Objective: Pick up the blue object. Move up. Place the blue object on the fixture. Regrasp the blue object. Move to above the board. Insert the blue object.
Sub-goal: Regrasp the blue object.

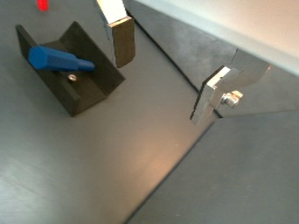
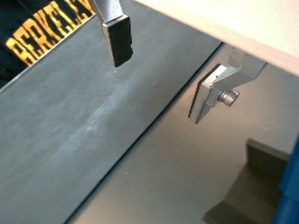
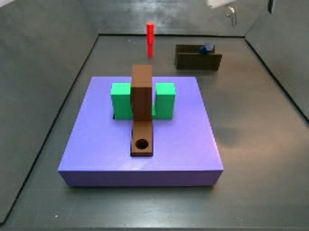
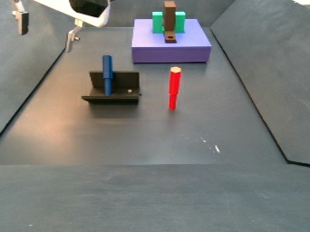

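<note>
Gripper (image 1: 166,72), fingers (image 1: 121,44) apart, hangs beside the fixture (image 1: 82,80) holding the blue object (image 1: 56,59).

I see my claw (image 1: 163,74) hanging with its plates spread, nothing between them, up beside the fixture (image 4: 112,91). The blue object (image 4: 107,74) stands up out of the fixture, open above. The red peg (image 4: 173,88) stands just beside the fixture; bare floor separates both from the board (image 4: 171,45).
</note>
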You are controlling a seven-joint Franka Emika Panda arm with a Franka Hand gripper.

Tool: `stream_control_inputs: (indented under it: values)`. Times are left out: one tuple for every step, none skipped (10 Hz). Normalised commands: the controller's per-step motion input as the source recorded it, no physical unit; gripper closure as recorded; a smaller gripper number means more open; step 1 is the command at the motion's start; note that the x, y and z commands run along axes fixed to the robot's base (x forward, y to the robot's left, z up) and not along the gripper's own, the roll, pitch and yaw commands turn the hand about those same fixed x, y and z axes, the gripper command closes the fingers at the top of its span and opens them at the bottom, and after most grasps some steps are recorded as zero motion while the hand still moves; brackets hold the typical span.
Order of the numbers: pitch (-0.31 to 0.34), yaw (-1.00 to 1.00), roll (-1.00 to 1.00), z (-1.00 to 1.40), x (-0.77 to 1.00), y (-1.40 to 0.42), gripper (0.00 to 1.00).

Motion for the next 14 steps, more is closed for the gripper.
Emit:
stream_control_inputs:
  values:
    - [-0.274,0.21,1.00,0.00,0.04,0.00,0.00]
    - [-0.269,0.19,1.00,0.00,0.01,-0.02,0.00]
    - [-0.283,0.21,1.00,-0.05,0.00,-0.06,0.00]
    - [-0.294,0.36,1.00,-0.06,-0.13,-0.18,0.00]
    - [-0.111,0.37,1.00,0.00,-0.17,-0.11,0.00]
    - [0.000,0.28,1.00,0.00,-0.13,-0.05,0.00]
    - [0.260,0.30,1.00,0.00,-0.01,0.00,0.00]
    - [0.514,0.39,1.00,0.06,0.00,0.00,0.00]
    - [0.571,0.37,1.00,0.10,0.00,0.00,0.00]
    - [0.580,0.37,1.00,0.10,0.00,0.00,0.00]
    - [0.580,0.37,1.00,0.10,0.00,0.00,0.00]
    - [0.540,0.37,1.00,0.03,0.00,-0.01,0.00]
    - [0.114,0.10,0.47,-0.11,0.00,-0.13,0.00]
    - [-0.051,0.05,0.06,-0.17,-0.10,-0.03,0.00]
